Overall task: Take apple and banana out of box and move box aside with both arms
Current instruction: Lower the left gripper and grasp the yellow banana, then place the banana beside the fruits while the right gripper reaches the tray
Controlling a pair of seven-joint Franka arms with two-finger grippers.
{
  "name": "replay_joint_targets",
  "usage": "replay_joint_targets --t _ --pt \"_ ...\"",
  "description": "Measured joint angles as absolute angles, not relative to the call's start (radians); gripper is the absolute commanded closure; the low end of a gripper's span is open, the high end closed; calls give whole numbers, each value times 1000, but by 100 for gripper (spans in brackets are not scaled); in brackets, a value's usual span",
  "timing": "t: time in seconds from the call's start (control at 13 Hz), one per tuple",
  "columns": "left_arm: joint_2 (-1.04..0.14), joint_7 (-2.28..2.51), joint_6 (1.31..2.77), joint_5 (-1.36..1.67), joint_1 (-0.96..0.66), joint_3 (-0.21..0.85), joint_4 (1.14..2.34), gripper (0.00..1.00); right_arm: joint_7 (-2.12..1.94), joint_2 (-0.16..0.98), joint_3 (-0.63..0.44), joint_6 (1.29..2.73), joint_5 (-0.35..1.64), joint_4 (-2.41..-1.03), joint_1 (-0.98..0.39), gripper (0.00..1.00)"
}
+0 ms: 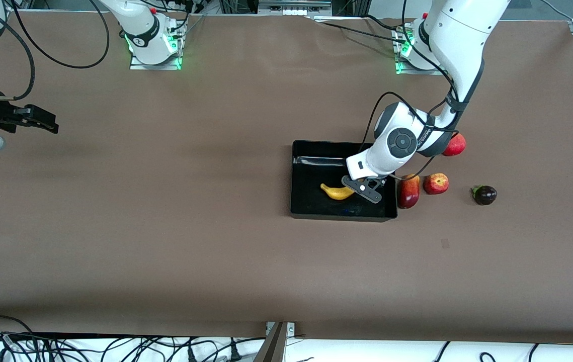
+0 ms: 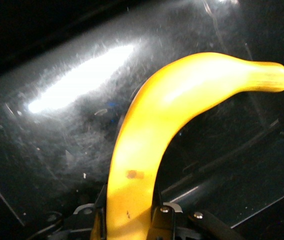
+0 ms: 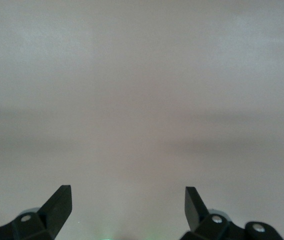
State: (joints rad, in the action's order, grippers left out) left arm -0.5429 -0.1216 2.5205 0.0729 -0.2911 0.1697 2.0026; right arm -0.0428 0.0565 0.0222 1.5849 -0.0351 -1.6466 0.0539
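Observation:
The yellow banana (image 1: 336,192) is inside the glossy black bin (image 1: 294,176), low over its floor; I cannot tell if it touches. My left gripper (image 1: 361,190) is shut on the banana's end toward the left arm's end of the table. In the left wrist view the banana (image 2: 157,130) runs out from between my left gripper's (image 2: 128,210) fingers over the bin floor (image 2: 57,125). The small red apple with yellowish patches (image 1: 436,183) lies on the table beside the bin. My right gripper (image 1: 47,123) waits open and empty at the right arm's end of the table, over bare table in its wrist view (image 3: 127,200).
An oblong dark-red fruit (image 1: 409,191) lies against the bin's outer wall, between bin and apple. A larger plain red round fruit (image 1: 455,145) sits farther from the camera, partly hidden by the left arm. A dark purple fruit (image 1: 485,194) lies toward the left arm's end.

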Motion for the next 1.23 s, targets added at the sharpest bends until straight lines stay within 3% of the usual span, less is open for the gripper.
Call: replay_joint_targets --t 0.23,0.54,0.77,1.0,1.23 --pt "-494 -117 2435 73 -281 164 1966 100 -43 58 33 1561 -34 -1643 49 0" --pt "-340 -120 2216 137 -208 162 1942 100 -43 101 40 1559 -27 -1642 32 0" --pt "-260 -199 2080 171 -114 162 1913 100 49 186 48 1635 -22 -1637 -89 0" --pt "-266 -366 2061 169 -43 109 1891 100 260 304 53 1779 6 -1609 -245 0" --pt "-355 -570 2065 164 5 19 1836 100 459 446 56 1874 106 -1513 -377 0"
